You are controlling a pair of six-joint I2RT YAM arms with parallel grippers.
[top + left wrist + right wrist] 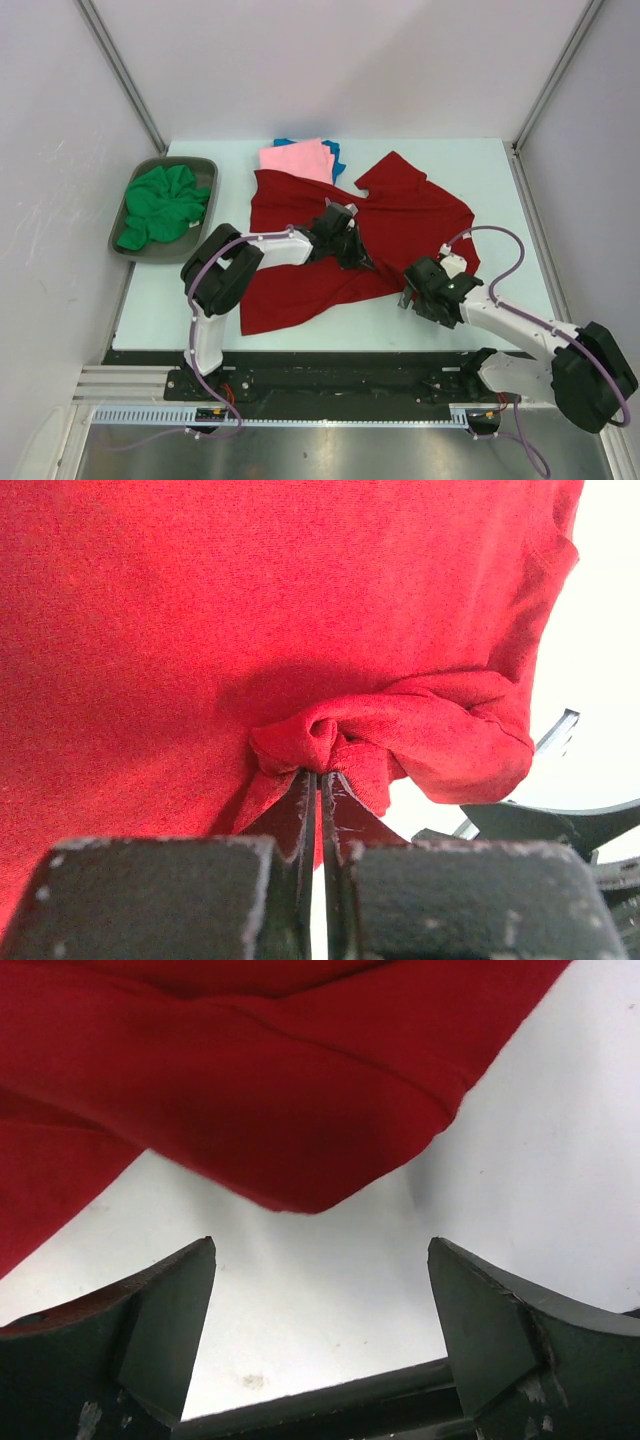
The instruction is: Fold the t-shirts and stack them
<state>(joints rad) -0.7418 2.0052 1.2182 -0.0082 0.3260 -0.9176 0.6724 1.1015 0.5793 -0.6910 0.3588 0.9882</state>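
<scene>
A dark red soft cloth t-shirt (410,225) lies spread mid-table (490,170), the left gripper (320,780) pinched shut on its bunched fold — the right gripper (320,1260), wide open and empty, faces the hem corner just ahead.

A pale, mint-white table (480,170) sits inside a booth of plain white panels: a back wall (330,60), a left wall (50,200) and a right wall (590,180). Silver metal posts (120,70) mark the two far corners. Along the table's near edge run a black strip (340,357), a slotted white rail (300,415) and a shiny steel surface (330,450). The light is bright and even.
</scene>
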